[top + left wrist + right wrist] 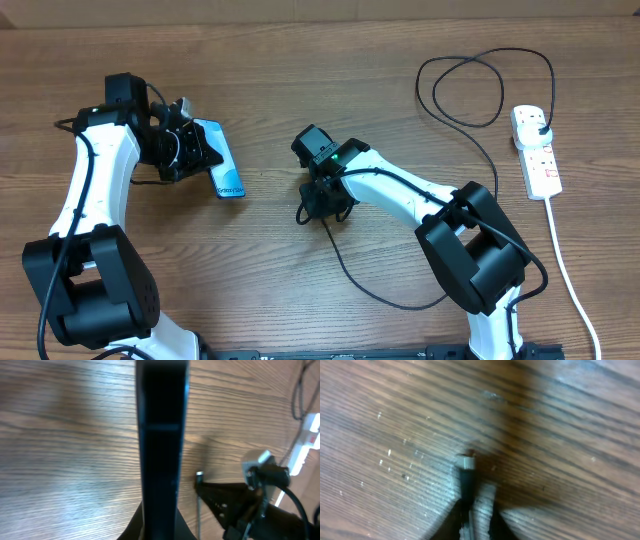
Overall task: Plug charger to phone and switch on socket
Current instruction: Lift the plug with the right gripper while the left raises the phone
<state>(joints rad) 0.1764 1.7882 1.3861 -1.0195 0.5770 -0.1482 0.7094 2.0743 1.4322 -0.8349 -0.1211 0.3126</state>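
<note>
Nearest, the long thin black charger cable [466,479] lies loose, just behind its small metal connector tip [466,463], between the slightly open fingers of the right hand [318,205], which is held low over the wooden bench [300,90]. A little farther and to the left, the slim black-edged phone [226,168] with its pale blue screen is clamped between the pressed-together fingers of the left hand [195,150]. It appears raised off the bench. The tip and the phone are kept well apart.

The step in hand is judged to be gripping the cable to bring the connector to the phone. Next, the tip must be lined up with the port, which cannot be made out, and pushed straight in.

At the far right, the narrow white power strip [540,160] with red switches is seen with the black plug [538,124] seated in it. Its switch is yet to be pressed.
</note>
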